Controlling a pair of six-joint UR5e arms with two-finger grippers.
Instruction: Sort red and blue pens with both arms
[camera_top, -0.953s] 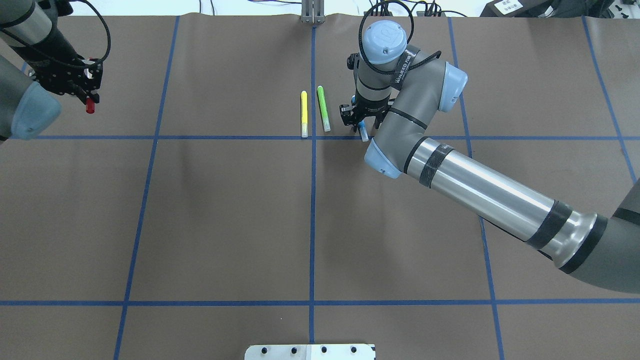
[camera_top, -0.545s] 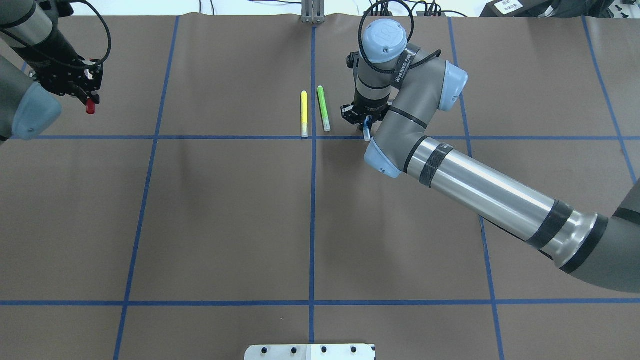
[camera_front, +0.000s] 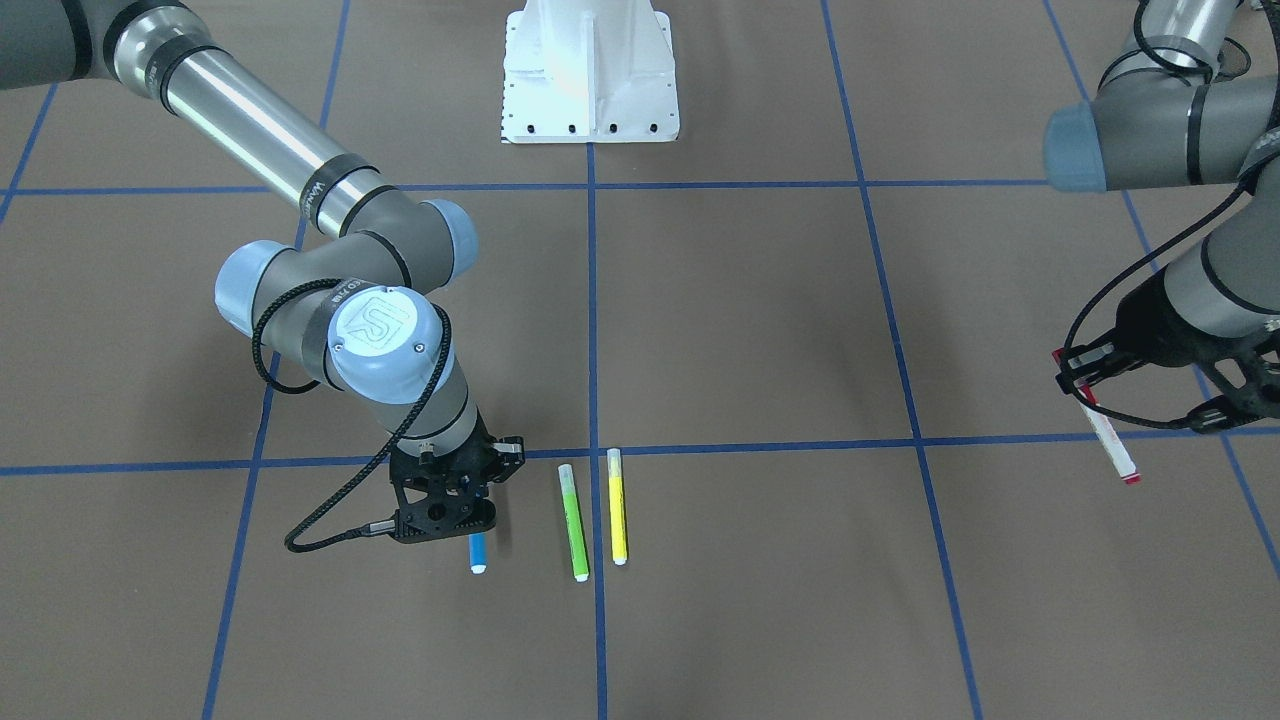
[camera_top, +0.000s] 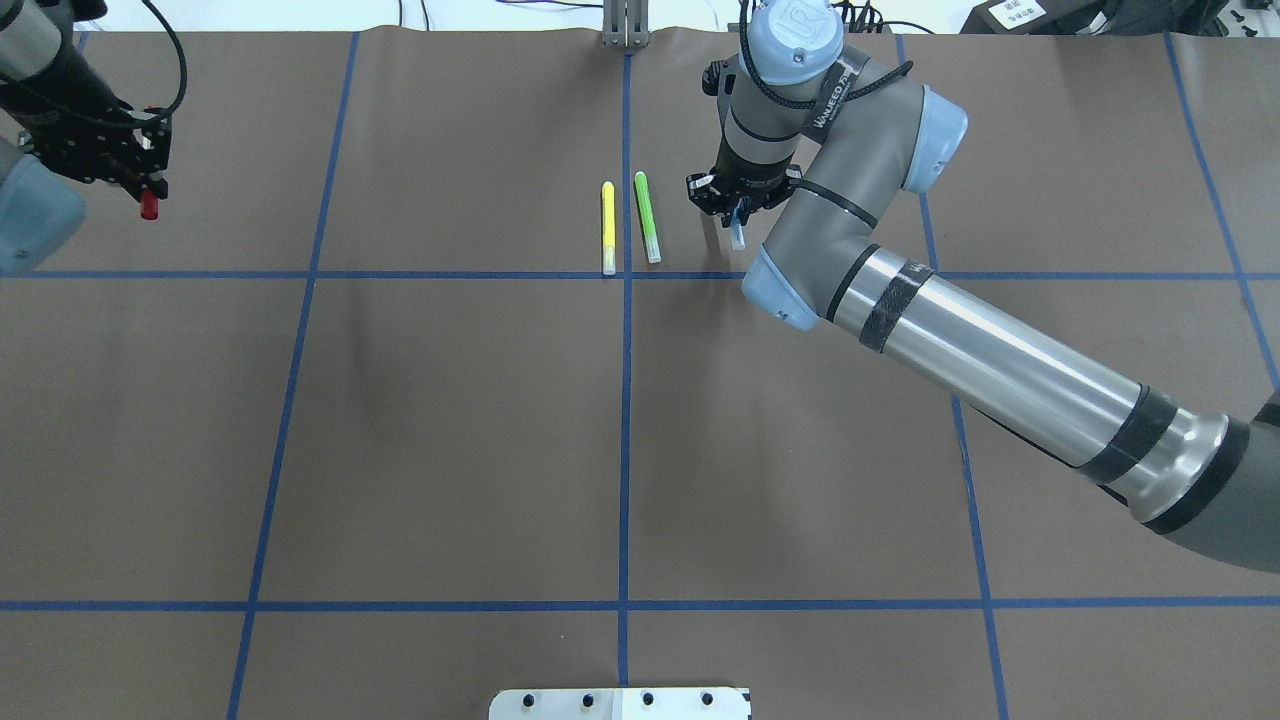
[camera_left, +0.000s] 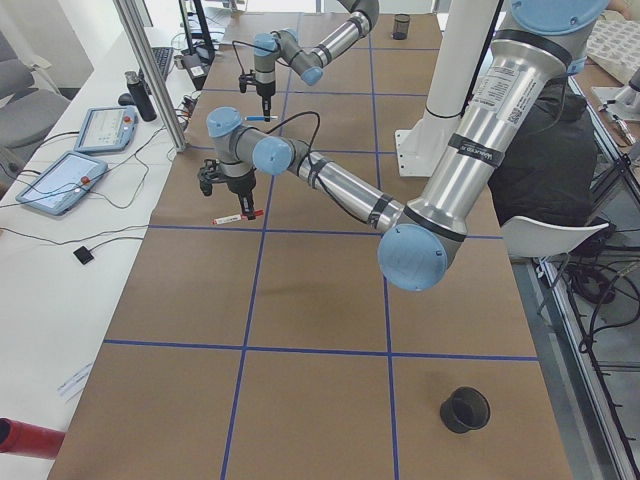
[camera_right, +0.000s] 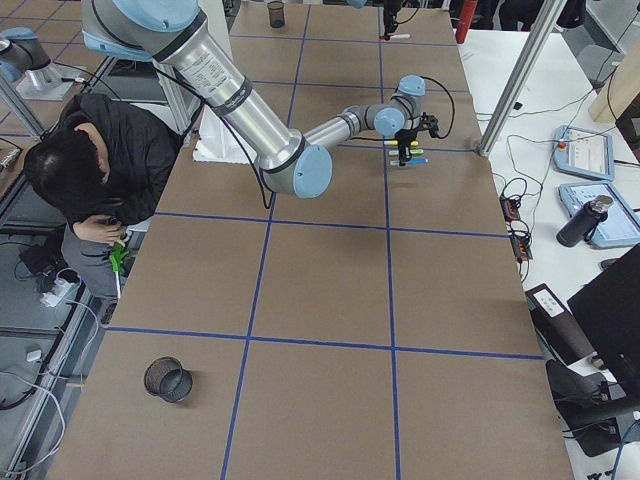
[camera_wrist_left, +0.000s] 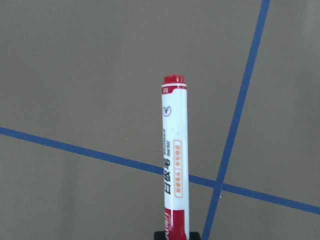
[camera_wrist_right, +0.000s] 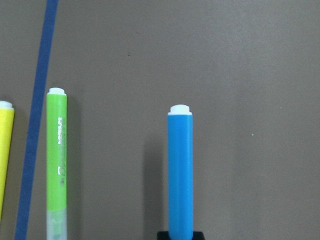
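My left gripper (camera_top: 148, 188) is shut on the red pen (camera_top: 149, 208), holding it above the table's far left. The left wrist view shows its white barrel (camera_wrist_left: 174, 160) with a red end pointing away and the paper well below it. On the front view's right side the same red pen (camera_front: 1108, 435) hangs tilted. My right gripper (camera_top: 736, 205) is shut on the blue pen (camera_top: 738, 236), held just above the table beside the green marker. Its blue barrel (camera_wrist_right: 180, 170) casts a shadow on the paper, and its white end (camera_front: 478, 567) sticks out below the right gripper (camera_front: 447, 510).
A green marker (camera_top: 647, 217) and a yellow marker (camera_top: 607, 227) lie side by side at the centre line, left of the blue pen. A black mesh cup (camera_right: 167, 379) stands at the right end of the table, another (camera_left: 466, 409) at the left end. A person (camera_right: 100, 160) sits beside the table.
The right gripper closed on the blue pen and carried it up, off the blue tape line. The left gripper moved further left with the red pen.
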